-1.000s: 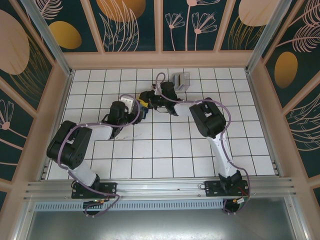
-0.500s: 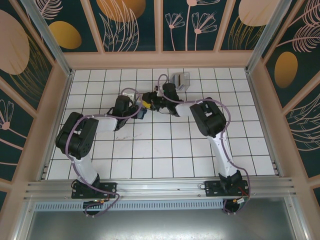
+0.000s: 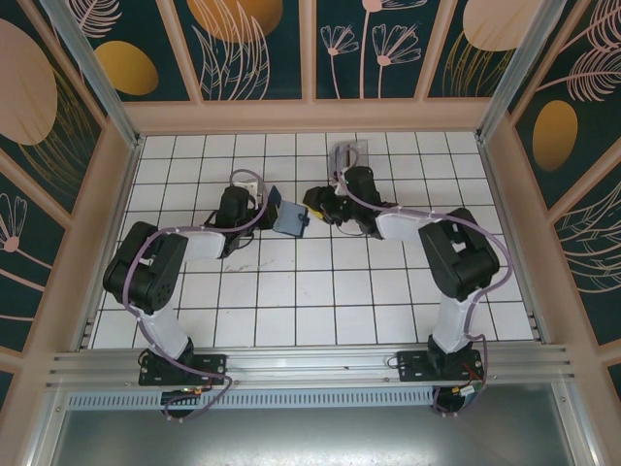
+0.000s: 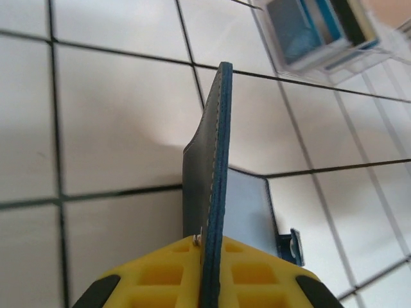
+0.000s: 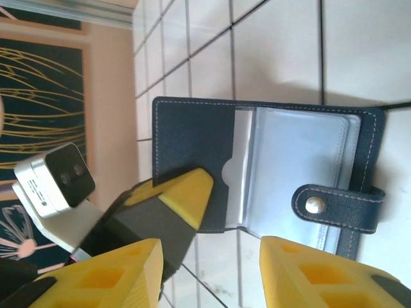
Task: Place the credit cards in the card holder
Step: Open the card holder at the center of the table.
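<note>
Two grippers were crowded over the wallet a second ago; now they have come apart. On the left, my left gripper [image 3: 266,206] is clamped on the dark outer flap of the card holder [image 3: 289,219], holding it edge-up just off the tiled table [image 3: 320,291]. The holder has swung open, and its pale blue pocket and snap strap face the right wrist camera. The right gripper [image 5: 212,269] has backed off to the right, its fingers spread with nothing between them. The credit cards [image 4: 318,31] sit stacked further back, well apart from the holder. I read the pocket as ready, so fetching a card looks like the right arm's next job.
</note>
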